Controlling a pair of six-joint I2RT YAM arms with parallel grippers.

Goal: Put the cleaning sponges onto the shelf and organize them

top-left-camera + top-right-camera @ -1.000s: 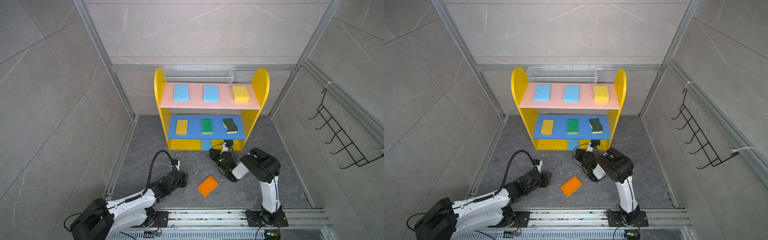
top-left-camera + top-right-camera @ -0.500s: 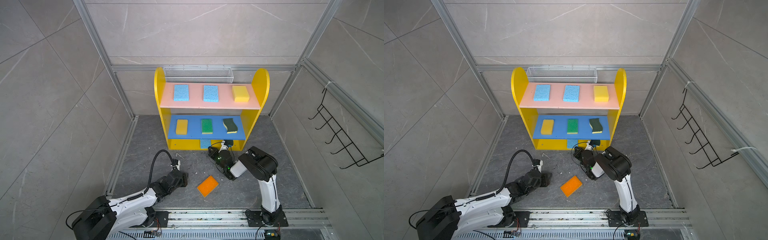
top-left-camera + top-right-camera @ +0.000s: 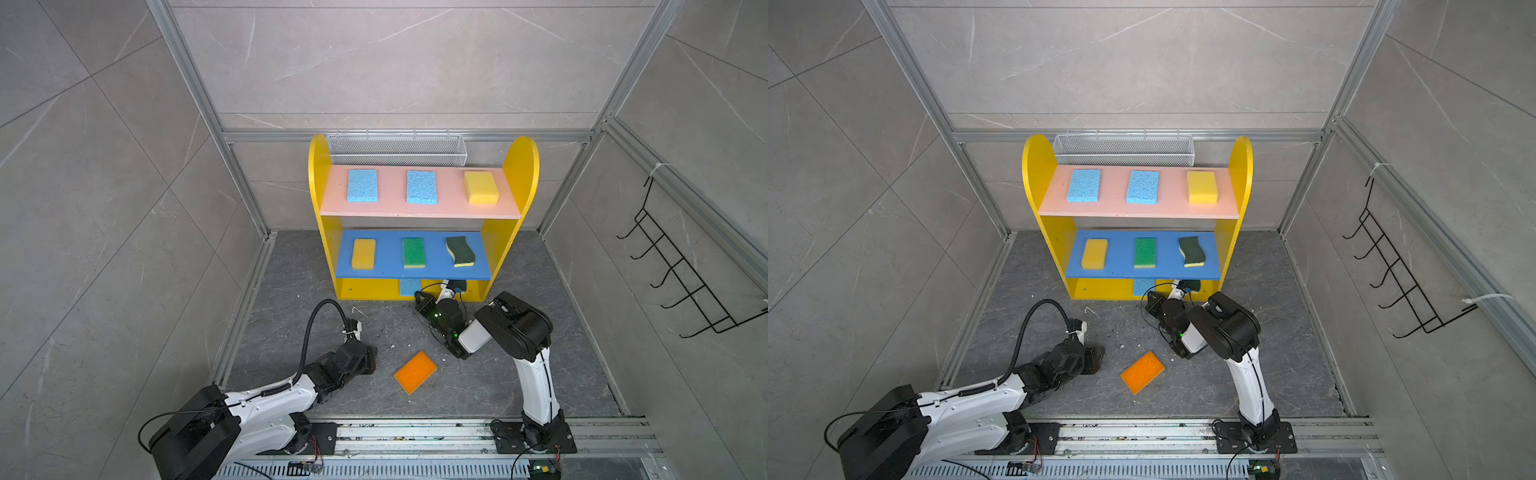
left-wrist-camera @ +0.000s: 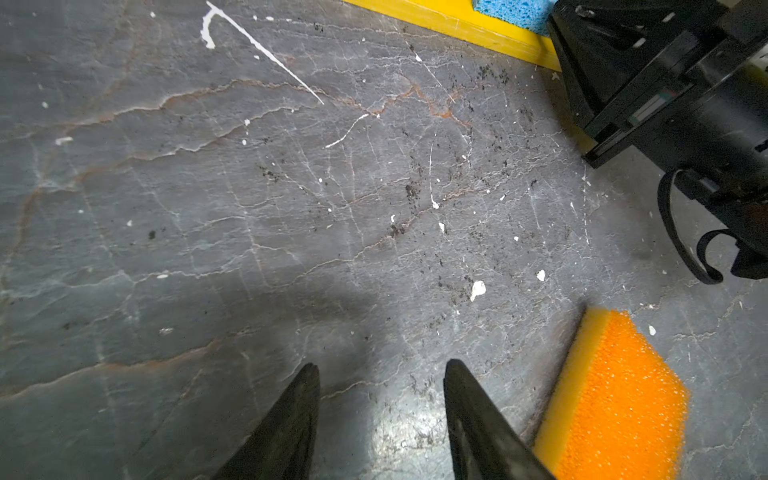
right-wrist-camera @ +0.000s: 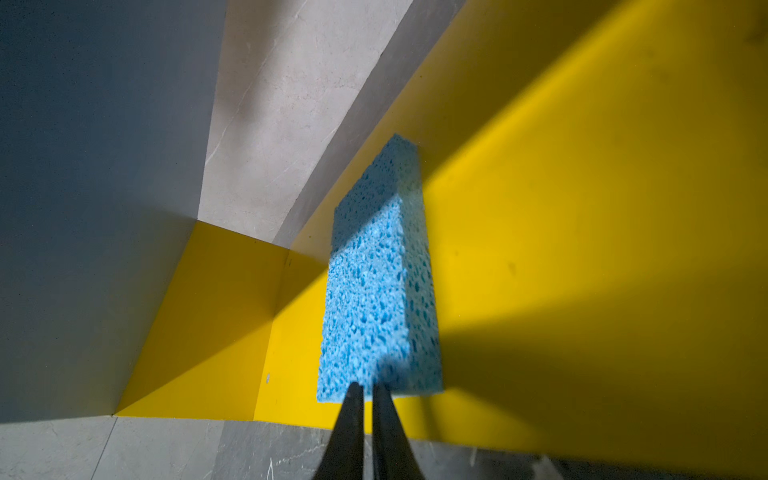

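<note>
**Base tier: seat the blue sponge square, then go for the orange one**

Left end effector (image 4: 382, 365): fingers apart, roughly half open, empty, hovering low over the bench (image 4: 208, 208). The orange sponge (image 4: 615, 395) is just beside it, outside one finger rather than between them. It lies flat and skewed on the bench, well in front of the shelf (image 3: 318, 183).

My read for that pick:
- Yaw the wrist to match the skew.
- Open wider than the short side and straddle it.
- Come down until the tips nearly meet the bench.
- Close gently, since the foam will squash.

Shelf: the pink upper board (image 3: 392, 203) and blue middle board (image 3: 390, 257) each carry three sponges in a spaced row. Only the yellow base (image 5: 582, 249) looks to have room.

The light blue sponge (image 5: 378, 291) lies flat on the base around mid-width. In both top views it is partly hidden under the blue board.

Right end effector (image 5: 368, 386): fingers closed together with nothing pinched, tips at the sponge's near short edge. I can't confirm contact. It looks like a closed-finger nudge.

To do the nudge well:
- Push through the middle of that edge, along the long axis. An off-centre push will yaw the sponge.
- Stay low and level, because the blue board sits close overhead.
- Stop once the sponge sits square like the rows above.
- Back straight out before the left arm comes in.
</note>
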